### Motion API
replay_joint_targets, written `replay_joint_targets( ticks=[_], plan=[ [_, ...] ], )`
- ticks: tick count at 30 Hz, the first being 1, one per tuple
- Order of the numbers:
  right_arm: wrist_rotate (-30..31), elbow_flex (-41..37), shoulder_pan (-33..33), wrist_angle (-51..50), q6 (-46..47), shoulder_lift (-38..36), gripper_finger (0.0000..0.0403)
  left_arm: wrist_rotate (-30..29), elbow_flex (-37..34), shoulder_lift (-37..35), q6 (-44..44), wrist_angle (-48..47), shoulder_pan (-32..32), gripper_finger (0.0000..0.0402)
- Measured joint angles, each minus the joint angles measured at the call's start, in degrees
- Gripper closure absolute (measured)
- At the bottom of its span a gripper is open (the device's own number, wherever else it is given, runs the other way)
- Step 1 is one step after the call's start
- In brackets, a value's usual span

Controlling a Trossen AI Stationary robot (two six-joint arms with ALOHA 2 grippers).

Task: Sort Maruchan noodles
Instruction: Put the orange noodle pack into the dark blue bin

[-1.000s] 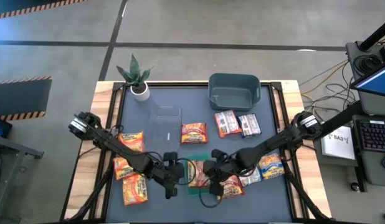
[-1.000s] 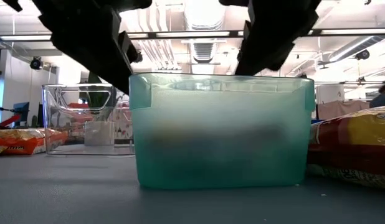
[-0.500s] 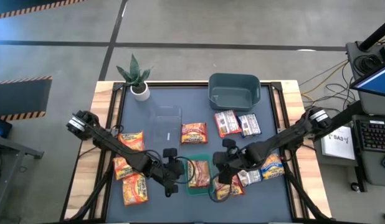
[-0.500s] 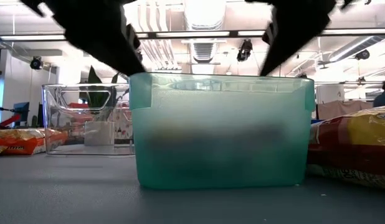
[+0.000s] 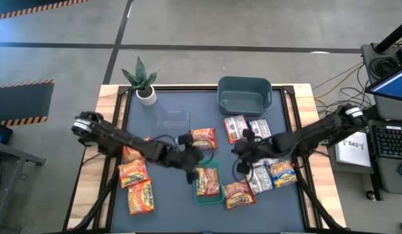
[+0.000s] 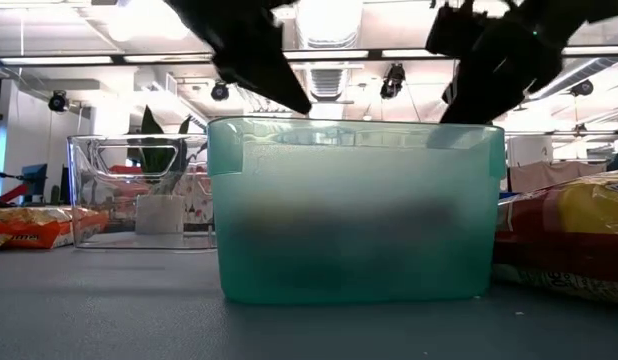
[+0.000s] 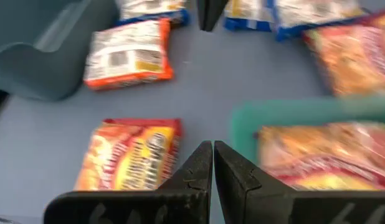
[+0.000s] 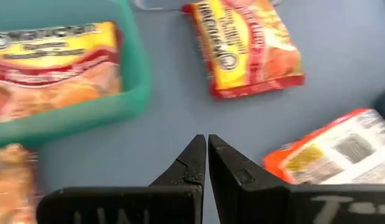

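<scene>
Both the left end effector [image 7: 212, 163] and right end effector [image 8: 206, 158] hang pinched together, empty, beside the green tray [image 5: 216, 197]

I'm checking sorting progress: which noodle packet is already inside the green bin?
The orange-red and yellow packet lying flat in the green bin near the table's front edge. Every other packet lies on the dark tabletop outside it.

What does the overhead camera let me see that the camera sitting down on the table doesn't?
Only the high view shows the grey-blue bin, the silver-grey packets, and an orange packet lying inside the green tray. Only the low view shows the room's ceiling lights behind the table. Both share the green tray, the clear container, the potted plant and both dark arms, the left gripper and right gripper above the table.
</scene>
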Motion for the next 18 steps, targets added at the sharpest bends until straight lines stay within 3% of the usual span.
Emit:
replay_joint_targets(
  ticks=[4, 12, 18],
  plan=[
    [-1.9, -2.9, -6.3, 4.0, -4.5, -3.0, 0.0394, 1.1, 1.5, 0.0, 2.1, -0.1, 4.9, 0.0402],
    [-20.7, -5.7, -20.0, 12.3, -8.5, -3.0, 0.0394, 6.3, 4.0, 0.0, 5.8, -2.8, 13.4, 0.0402],
    [-21.2, -5.7, -21.6, 16.8, -0.9, -2.5, 0.0388, 6.5, 3.2, 0.7, 5.9, -4.9, 14.5, 0.0402]
  ],
)
